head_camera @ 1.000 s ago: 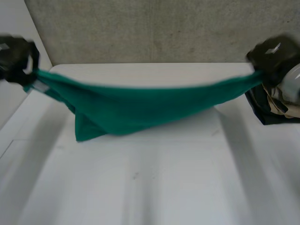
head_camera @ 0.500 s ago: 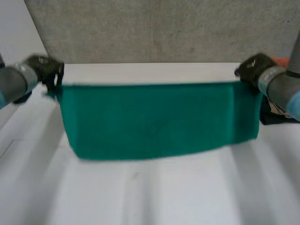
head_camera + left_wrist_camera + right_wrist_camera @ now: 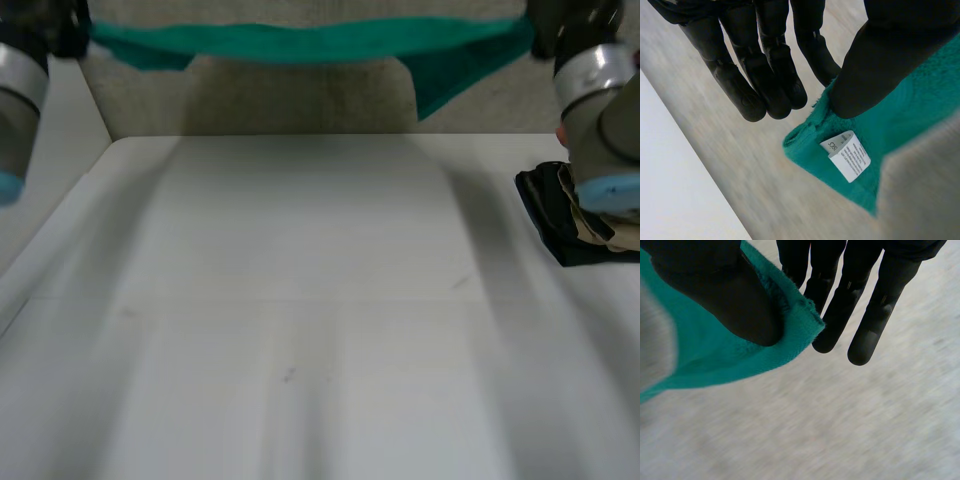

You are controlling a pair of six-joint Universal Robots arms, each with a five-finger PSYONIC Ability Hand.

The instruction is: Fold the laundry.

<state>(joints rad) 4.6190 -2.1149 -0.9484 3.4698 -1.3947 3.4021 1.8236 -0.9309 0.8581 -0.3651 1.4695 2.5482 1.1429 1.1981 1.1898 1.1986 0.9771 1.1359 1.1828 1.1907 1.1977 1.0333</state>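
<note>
At the left, the left hand (image 3: 890, 55) is pinching one corner of the green towel (image 3: 300, 42) between its thumb and a finger, while its other fingers (image 3: 765, 75) are hanging straight beside the cloth. A white care label (image 3: 847, 155) is dangling just under the pinch. The towel is hanging high above the desk (image 3: 300, 300), stretched between both hands along its upper edge. It is sagging slightly in the middle, and a loose flap (image 3: 435, 85) is drooping nearer the right end. The right hand (image 3: 730, 295) is pinching the opposite corner the same way, thumb pressing cloth against a finger. At the desk's right edge a dark pile of clothes (image 3: 570, 225) is lying.

The step looks like spreading the towel for laying down. Doing it well probably means holding both pinches level and drawing them apart until the sag is going. The towel should then come down so its hanging edge is touching first, well clear of the pile. Both pinches are sitting close to the hem, so a sharp tug could be slipping a corner free.
</note>
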